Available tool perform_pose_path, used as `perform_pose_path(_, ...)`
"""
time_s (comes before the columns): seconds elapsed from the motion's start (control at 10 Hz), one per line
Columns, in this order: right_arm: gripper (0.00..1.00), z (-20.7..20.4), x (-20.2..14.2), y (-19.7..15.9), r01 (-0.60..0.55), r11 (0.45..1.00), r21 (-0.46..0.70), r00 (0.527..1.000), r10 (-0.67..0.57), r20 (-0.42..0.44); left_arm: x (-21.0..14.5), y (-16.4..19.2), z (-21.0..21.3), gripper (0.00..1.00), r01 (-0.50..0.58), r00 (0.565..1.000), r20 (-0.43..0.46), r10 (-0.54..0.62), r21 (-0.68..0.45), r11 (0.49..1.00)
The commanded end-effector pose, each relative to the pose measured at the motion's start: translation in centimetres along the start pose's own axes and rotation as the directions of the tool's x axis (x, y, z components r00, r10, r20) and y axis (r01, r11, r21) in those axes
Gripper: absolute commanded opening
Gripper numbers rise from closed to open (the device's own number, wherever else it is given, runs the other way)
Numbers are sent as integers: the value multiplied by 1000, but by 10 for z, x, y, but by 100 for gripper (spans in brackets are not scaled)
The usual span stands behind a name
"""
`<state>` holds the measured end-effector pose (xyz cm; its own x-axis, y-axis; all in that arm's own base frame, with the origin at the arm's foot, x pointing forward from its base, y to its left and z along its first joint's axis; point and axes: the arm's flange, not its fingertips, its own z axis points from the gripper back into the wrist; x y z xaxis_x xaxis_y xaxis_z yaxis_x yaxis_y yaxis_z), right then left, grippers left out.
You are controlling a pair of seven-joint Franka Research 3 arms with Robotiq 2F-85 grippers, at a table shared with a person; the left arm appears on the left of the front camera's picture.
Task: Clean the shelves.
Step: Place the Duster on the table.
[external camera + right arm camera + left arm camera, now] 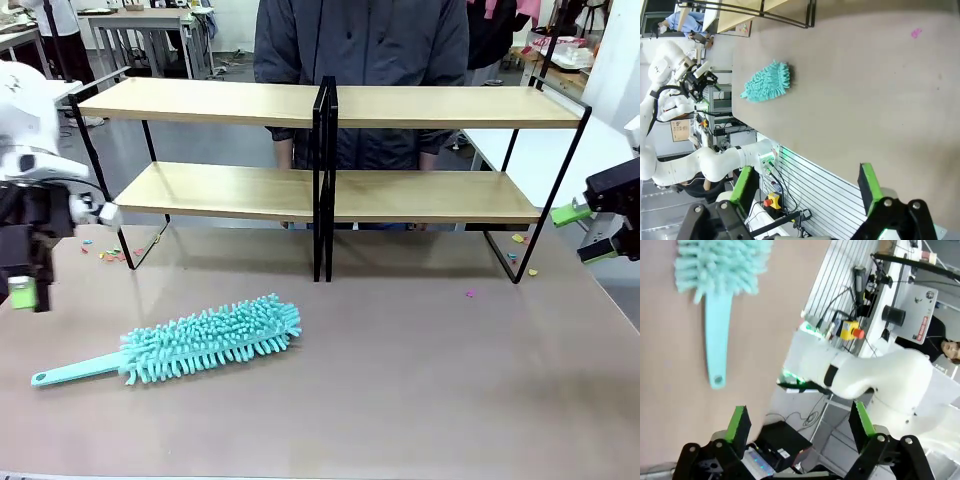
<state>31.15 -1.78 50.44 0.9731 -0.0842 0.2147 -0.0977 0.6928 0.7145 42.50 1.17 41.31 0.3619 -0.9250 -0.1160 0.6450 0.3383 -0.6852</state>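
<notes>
Shelves (330,105) behind a teal duster (200,343) lying flat — both arms' fingers (735,424) wide, empty.

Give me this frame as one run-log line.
left gripper: open, empty | right gripper: open, empty | duster: lying on table | shelves: bare

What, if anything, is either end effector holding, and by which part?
Nothing is held. The left end effector and right end effector are open and empty; the duster lies free on the table.
</notes>
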Motion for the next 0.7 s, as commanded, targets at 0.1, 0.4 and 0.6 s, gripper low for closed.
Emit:
perform_pose_path(0.1,100,0,3,1,-16,1000,25,1000,15,8,-70,-60,-2,100,139,987,68,-147,104,985)
perform_pose_path(0.4,100,0,3,1,-16,1000,25,1000,15,8,-152,-130,7,100,282,821,456,-344,200,938)
perform_pose_path(0.6,100,0,0,0,0,1000,-1,1000,0,0,-173,-146,22,100,358,544,763,-349,166,919)
